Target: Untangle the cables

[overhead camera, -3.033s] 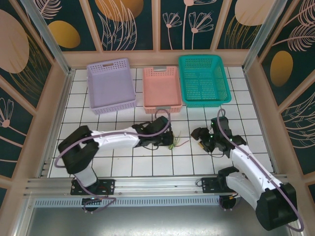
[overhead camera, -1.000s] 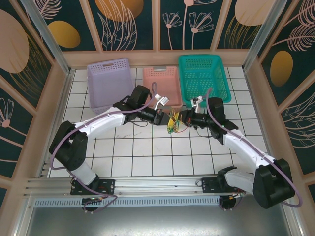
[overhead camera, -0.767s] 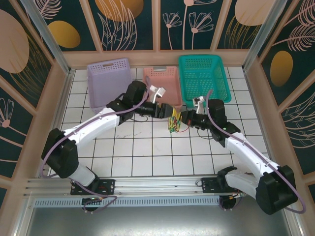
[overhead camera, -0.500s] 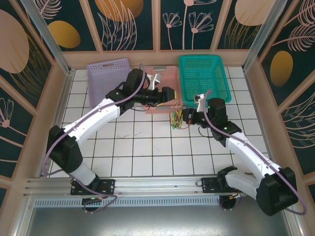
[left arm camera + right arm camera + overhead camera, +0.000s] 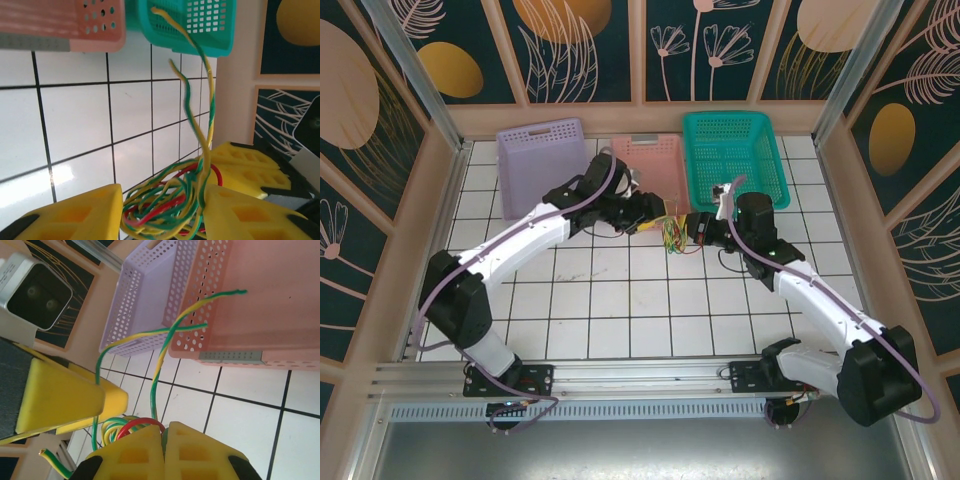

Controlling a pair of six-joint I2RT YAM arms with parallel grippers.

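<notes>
The cables (image 5: 672, 237) are a tangle of yellow, green and red wires held above the tiles in front of the pink basket. My right gripper (image 5: 693, 230) comes from the right and is shut on the cables (image 5: 158, 371). A green strand and a red loop are pinched at its tips (image 5: 165, 445). My left gripper (image 5: 655, 222) reaches in from the left. In the left wrist view its jaws (image 5: 162, 216) stand apart with the looped tangle (image 5: 165, 200) lying between them and touching both fingers. Two loose green-yellow ends stick up towards the baskets.
Three baskets stand in a row at the back: lilac (image 5: 555, 212), pink (image 5: 655, 165) and teal (image 5: 735, 205). The grippers meet just in front of the pink and teal ones. Wooden walls close in the white tiled table on three sides.
Both arms brought the tangle up from the middle tiles to the baskets. The left gripper let go, swung over the pink basket, then came back with its jaws around the tangle.
</notes>
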